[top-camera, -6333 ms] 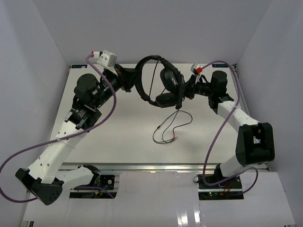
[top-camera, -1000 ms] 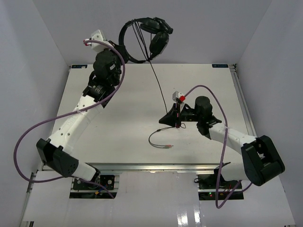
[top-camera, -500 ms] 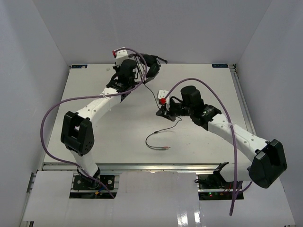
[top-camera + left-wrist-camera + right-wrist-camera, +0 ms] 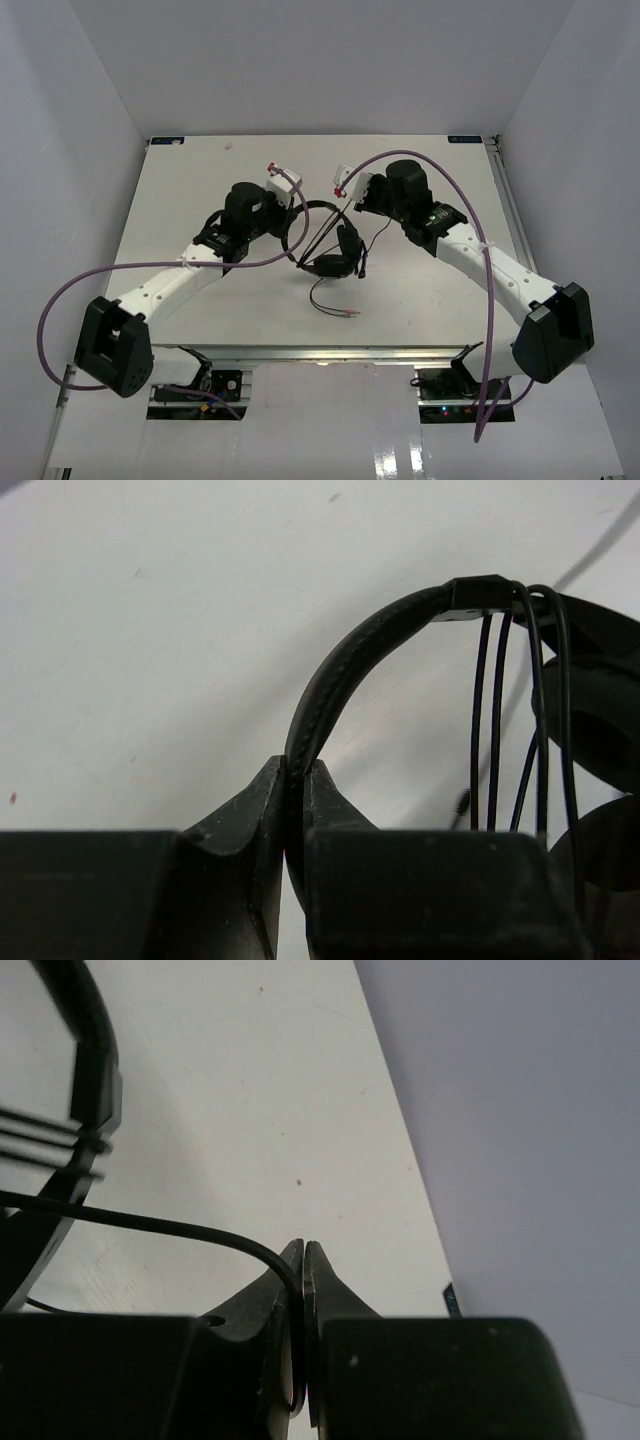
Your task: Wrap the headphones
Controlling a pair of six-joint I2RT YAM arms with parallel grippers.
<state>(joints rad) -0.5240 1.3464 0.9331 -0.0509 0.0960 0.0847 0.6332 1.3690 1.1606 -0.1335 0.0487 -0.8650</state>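
Observation:
The black headphones (image 4: 338, 252) are near the table's middle, earcups low and the thin headband arching up to the left. My left gripper (image 4: 288, 224) is shut on the headband (image 4: 345, 665); the left wrist view shows it pinched between the fingertips (image 4: 298, 772). Several strands of the thin black cable (image 4: 495, 720) run across the headband beside the earcups (image 4: 600, 710). My right gripper (image 4: 349, 203) sits just behind the headphones, shut on the cable (image 4: 150, 1222), which enters the fingertips (image 4: 303, 1260). The cable's loose end with its plugs (image 4: 346, 314) lies on the table in front.
The white table (image 4: 200, 180) is walled by grey panels on the left, back and right. Purple robot cables (image 4: 60, 300) loop off both arms. The back wall is close in the right wrist view.
My left arm has brought the headphones down from high at the back to the table's middle. My right gripper still holds the cable, close to the headphones.

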